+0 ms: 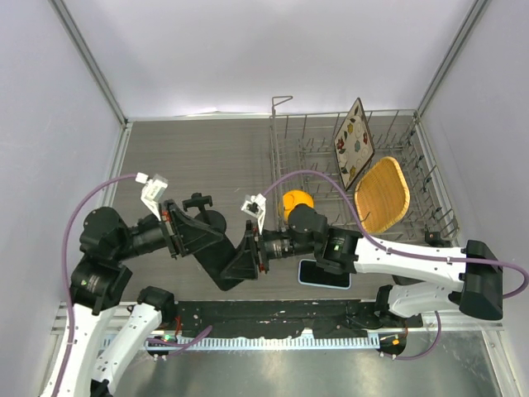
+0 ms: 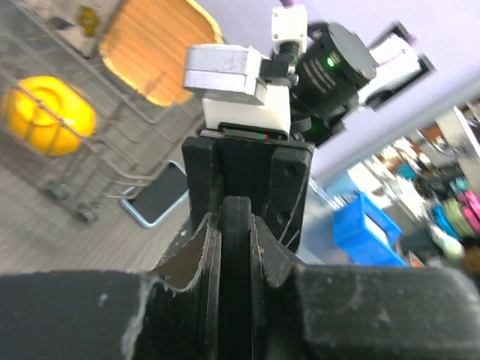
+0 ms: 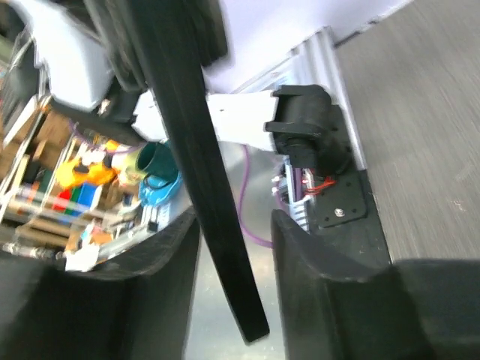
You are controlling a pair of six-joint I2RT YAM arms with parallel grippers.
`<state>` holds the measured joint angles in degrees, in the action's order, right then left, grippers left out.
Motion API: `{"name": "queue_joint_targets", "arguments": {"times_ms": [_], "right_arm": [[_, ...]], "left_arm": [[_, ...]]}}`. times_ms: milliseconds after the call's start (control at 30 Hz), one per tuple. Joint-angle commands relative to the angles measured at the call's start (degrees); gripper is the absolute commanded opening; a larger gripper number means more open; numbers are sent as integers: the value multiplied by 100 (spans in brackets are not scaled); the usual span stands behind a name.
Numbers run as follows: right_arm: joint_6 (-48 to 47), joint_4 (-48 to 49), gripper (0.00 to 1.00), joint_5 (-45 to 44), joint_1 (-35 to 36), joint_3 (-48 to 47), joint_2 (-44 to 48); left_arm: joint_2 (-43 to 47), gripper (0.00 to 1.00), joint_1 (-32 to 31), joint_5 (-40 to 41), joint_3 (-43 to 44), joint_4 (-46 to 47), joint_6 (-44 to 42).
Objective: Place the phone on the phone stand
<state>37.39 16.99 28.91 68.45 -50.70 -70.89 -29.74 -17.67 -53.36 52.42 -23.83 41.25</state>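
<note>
- My left claw (image 2: pixel 235 247) is pinched shut on the thin black edge of the phone stand (image 3: pixel 187 127). I judge that grip is there to hold the stand up off the table.
- My right claw (image 3: pixel 234 225) faces the left one from the far side of the same plate. Its jaws are apart, with the plate loose between them and daylight on one side, so it is not carrying anything.
- The phone (image 1: pixel 324 274) lies flat on the table (image 1: pixel 190 157), behind the right claw and beneath its wrist. Neither claw touches it.
- With the stand held by the left, the right claw looks free to back off and go for the phone.
- The dish rack (image 1: pixel 314 141) sits beyond both claws; I would steer wide of it.
</note>
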Motion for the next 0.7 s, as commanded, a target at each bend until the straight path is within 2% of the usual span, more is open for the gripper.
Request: {"name": "queue_joint_targets", "arguments": {"times_ms": [0, 33, 100, 300, 333, 400, 500, 667], "right_arm": [[-345, -1433, 63, -1824, -51, -397, 137], [-450, -1627, 68, -2454, -59, -406, 189], [-565, -2024, 73, -2749, -59, -450, 304], [-496, -2402, 73, -3979, -59, -643, 138], [-469, -2550, 73, -4189, -59, -869, 41], [-478, -2744, 73, -4551, -86, -1213, -387], [-671, -2877, 72, -4517, -147, -1881, -950], [-758, -3096, 63, -4455, -253, -2978, -1892]], "left_arm": [[47, 0, -17, 3097, 1136, -1787, -1180], [-92, 0, -17, 3713, 1339, -2548, -1286], [-216, 0, -17, 4559, 1866, -3246, -1496], [213, 0, -26, 5826, 2482, -3469, -1296], [301, 0, -26, 6333, 2588, -3522, -1182], [416, 0, -26, 6610, 2939, -3645, -1155], [434, 0, -35, 6637, 3300, -3777, -1243], [644, 0, -61, 6778, 3117, -3865, -1251]]}}
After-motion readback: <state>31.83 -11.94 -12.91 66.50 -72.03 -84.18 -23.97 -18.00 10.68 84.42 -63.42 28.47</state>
